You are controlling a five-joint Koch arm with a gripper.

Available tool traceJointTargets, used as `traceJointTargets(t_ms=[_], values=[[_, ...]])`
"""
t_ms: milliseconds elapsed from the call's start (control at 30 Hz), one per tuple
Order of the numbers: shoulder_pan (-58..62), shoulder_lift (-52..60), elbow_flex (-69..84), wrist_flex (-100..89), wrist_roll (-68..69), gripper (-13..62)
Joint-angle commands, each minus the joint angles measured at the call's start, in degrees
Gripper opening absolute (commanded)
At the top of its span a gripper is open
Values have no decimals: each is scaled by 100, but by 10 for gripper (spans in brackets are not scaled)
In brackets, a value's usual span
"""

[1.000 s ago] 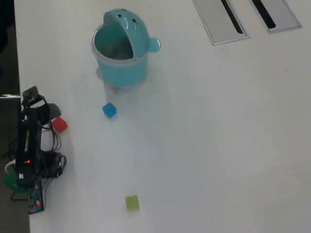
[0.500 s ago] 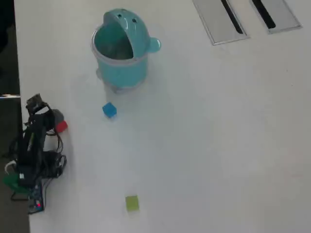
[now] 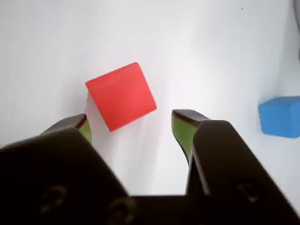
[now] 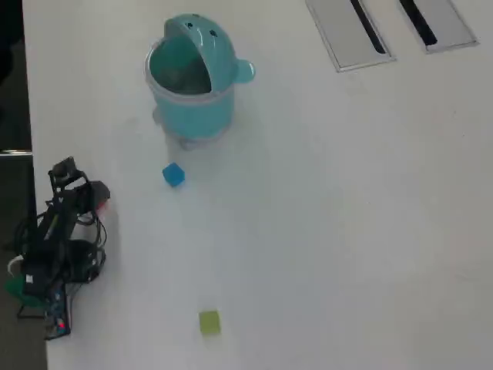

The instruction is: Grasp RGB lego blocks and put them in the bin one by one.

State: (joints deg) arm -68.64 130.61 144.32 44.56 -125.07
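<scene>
In the wrist view the red block (image 3: 121, 95) lies on the white table just ahead of my gripper (image 3: 132, 123). The jaws stand open, and the block's near corner dips between the green-padded fingertips (image 3: 183, 127) without touching them. The blue block (image 3: 280, 116) lies at the right edge of that view. From overhead, my gripper (image 4: 91, 194) covers almost all of the red block (image 4: 101, 204). The blue block (image 4: 174, 175) sits to its right, below the teal bin (image 4: 190, 77). The yellow-green block (image 4: 209, 323) lies near the bottom.
Two grey slotted panels (image 4: 350, 31) (image 4: 435, 23) are set into the table at the top right. The arm's base and cables (image 4: 46, 270) sit at the table's left edge, with dark floor beyond it.
In the overhead view the arm has reached a little down and right over the red block, which showed plainly before and is now almost covered.
</scene>
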Motion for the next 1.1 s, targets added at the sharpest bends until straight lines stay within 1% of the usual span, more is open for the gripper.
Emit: traceJointTargets(t_ms=[0,267,633,800,1067], values=[[-70,-26,-167,-448,-62,310],[-167,-246,-26,-554,-44,310],[-369,-879,185,-1213,44,308],[-352,-976,290,-1336,53,303],[-545,-1055,290,-1450,448,213]])
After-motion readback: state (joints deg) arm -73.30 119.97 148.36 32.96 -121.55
